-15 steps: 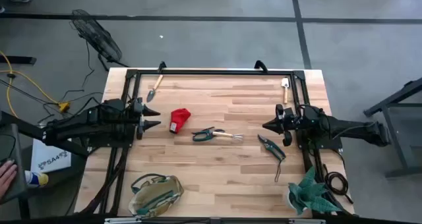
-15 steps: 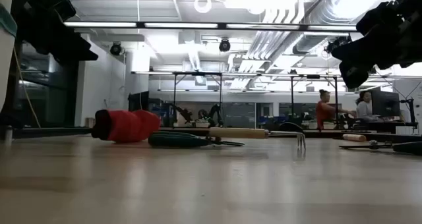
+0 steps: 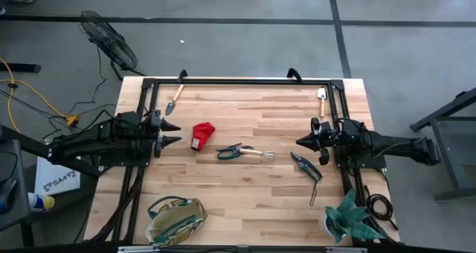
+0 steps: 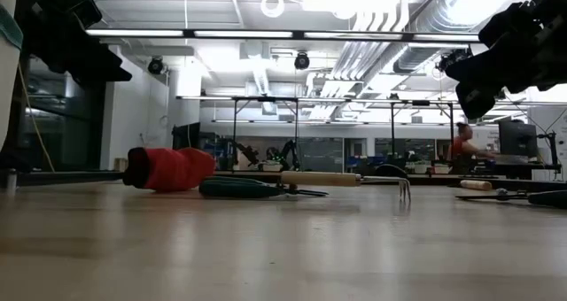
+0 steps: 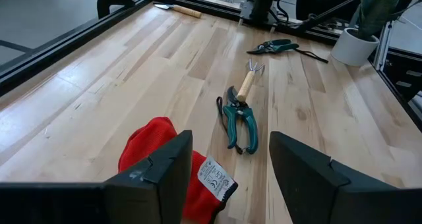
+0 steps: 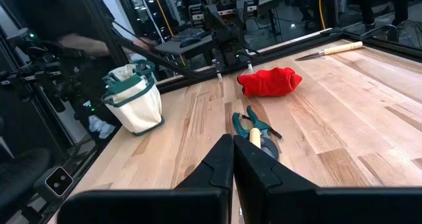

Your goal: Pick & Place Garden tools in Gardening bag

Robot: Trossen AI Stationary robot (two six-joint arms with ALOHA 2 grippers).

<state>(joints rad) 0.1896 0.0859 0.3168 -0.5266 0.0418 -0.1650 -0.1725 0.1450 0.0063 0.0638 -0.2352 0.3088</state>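
Note:
My left gripper point(image 3: 171, 132) hangs open above the table's left side, just left of the red folded glove point(image 3: 202, 135), which also shows in the left wrist view point(image 5: 158, 148). My right gripper point(image 3: 299, 142) is shut and empty above the right side; its wrist view shows the shut fingers point(image 6: 232, 163). Green-handled shears point(image 3: 232, 152) and a wooden-handled hand rake point(image 3: 259, 154) lie flat mid-table. Dark pruners point(image 3: 306, 167) lie below the right gripper. Two wooden-handled trowels lie at the far left point(image 3: 175, 97) and the far right point(image 3: 322, 100). The beige and green bag point(image 3: 177, 216) stands at the near left.
A white pot with a green spiky plant point(image 3: 347, 216) stands at the near right corner. A black frame point(image 3: 245, 81) runs along the table's far edge and sides. Bare wood lies between the bag and the tools. People show in the room beyond the table.

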